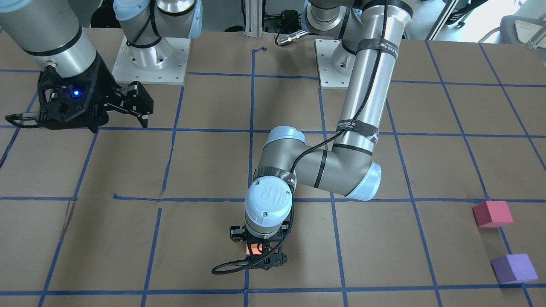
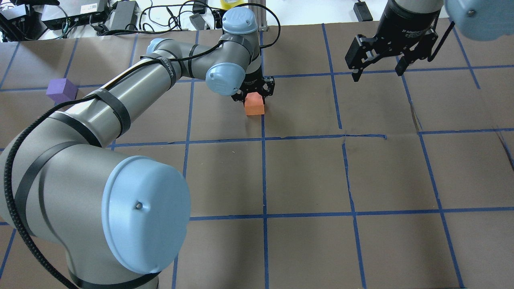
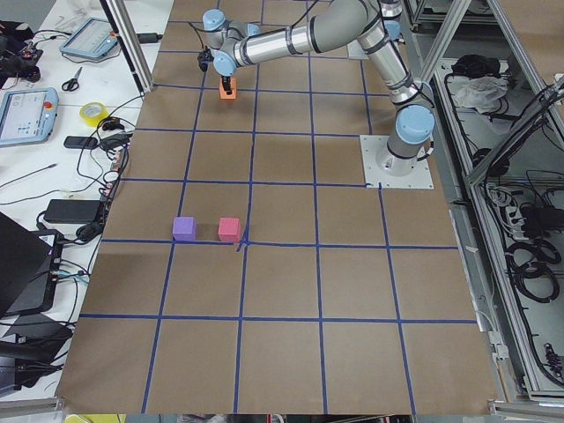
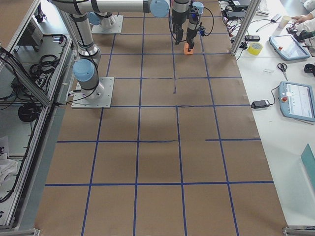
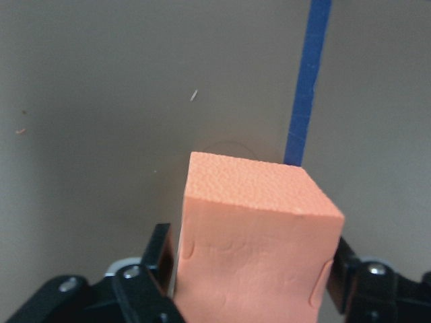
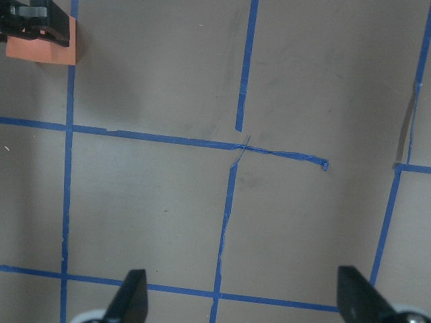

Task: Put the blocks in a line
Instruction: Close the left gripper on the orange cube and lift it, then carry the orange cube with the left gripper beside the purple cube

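My left gripper (image 2: 253,91) is closing on the orange block (image 2: 254,105), low over the table beside a blue tape line. In the left wrist view the orange block (image 5: 259,242) sits between both fingers (image 5: 145,276). I cannot tell whether it touches the table. The pinkish-red block (image 1: 492,213) and the purple block (image 1: 514,268) rest side by side near the table's end on my left; they also show in the exterior left view (image 3: 229,229) (image 3: 183,228). My right gripper (image 2: 377,70) is open and empty, held above the table, far from all blocks.
Blue tape (image 2: 265,172) marks a grid on the brown table paper. The two arm base plates (image 1: 151,59) (image 1: 337,64) stand at my edge. Cables and devices (image 2: 100,16) lie beyond the far edge. My left arm's elbow (image 2: 219,76) hangs over the near squares.
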Controlling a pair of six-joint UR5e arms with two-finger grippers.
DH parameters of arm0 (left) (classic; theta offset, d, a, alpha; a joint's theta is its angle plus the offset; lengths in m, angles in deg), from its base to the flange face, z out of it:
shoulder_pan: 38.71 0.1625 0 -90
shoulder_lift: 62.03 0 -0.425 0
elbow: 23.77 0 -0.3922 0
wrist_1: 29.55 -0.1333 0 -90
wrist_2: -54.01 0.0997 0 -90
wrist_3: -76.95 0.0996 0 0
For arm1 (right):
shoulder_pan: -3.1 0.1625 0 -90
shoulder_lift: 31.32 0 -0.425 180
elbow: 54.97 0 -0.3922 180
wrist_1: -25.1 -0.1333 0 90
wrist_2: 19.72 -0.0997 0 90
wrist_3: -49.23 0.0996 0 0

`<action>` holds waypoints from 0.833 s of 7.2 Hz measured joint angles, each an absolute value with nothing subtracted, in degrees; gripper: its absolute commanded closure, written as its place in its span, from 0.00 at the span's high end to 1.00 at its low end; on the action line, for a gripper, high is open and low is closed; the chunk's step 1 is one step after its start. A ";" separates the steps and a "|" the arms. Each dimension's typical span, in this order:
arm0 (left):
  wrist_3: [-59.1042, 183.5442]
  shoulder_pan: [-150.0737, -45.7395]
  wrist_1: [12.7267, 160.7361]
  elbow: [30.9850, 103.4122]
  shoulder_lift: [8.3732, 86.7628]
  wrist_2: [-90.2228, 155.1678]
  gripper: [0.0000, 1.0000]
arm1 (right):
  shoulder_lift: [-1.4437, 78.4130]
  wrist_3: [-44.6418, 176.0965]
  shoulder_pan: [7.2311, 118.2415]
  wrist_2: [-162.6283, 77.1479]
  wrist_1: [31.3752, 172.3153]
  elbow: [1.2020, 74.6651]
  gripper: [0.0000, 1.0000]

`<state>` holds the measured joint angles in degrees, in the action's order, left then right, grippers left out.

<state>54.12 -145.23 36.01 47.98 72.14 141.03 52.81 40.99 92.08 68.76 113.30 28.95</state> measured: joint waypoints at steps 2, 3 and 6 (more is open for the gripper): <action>54.30 -145.17 36.19 48.10 70.76 142.94 0.19 | 52.93 41.02 92.02 68.92 112.70 28.96 1.00; 53.95 -144.56 36.69 48.31 69.37 145.98 0.12 | 52.96 41.04 91.99 68.93 112.55 28.96 1.00; 55.75 -135.68 38.77 51.76 63.71 150.17 0.00 | 53.09 41.05 91.91 69.02 112.53 28.96 1.00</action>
